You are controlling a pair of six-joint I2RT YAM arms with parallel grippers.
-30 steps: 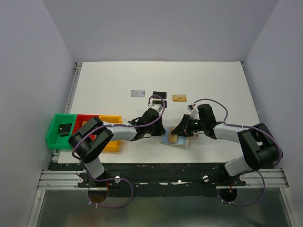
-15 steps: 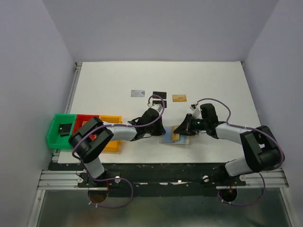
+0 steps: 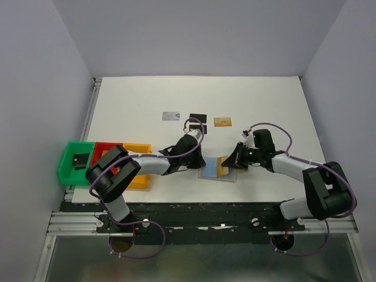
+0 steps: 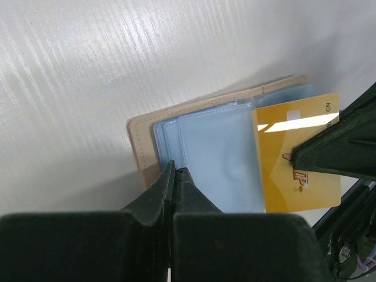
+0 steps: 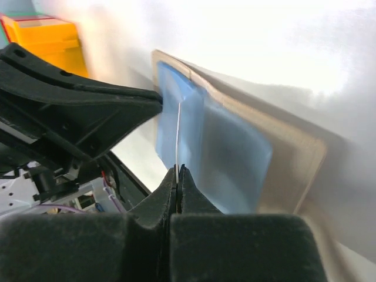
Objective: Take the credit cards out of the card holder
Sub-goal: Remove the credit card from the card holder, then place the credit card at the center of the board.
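Slipping is the main risk: the right end effector (image 5: 177, 171) is clamped shut on the thin edge of a gold card (image 4: 296, 155) and holds only a narrow strip of it. A jerky pull toward 3 o'clock could let the card slide free and drop back onto the card holder (image 4: 211, 158). The holder lies open near the 6 o'clock edge of the worktop (image 3: 264, 100), blue panels up, with the gold card apparently partway out at its 3 o'clock side. The left end effector (image 4: 175, 171), fingers together, presses on the holder's 9 o'clock edge. That contact looks small, so if the card sticks in its pocket, the whole holder may drag or pivot. A steep lift could also bend the card. A silver card (image 3: 171, 115), two black cards (image 3: 198, 118) and a second gold card (image 3: 222, 121) lie toward 12 o'clock, well apart from the holder.

Against a second ago, the right end effector has gone from partly apart to shut and has shifted toward 3 o'clock, off the holder's middle, drawing the gold card with it. The left arm, the holder and the four loose cards sit as they did
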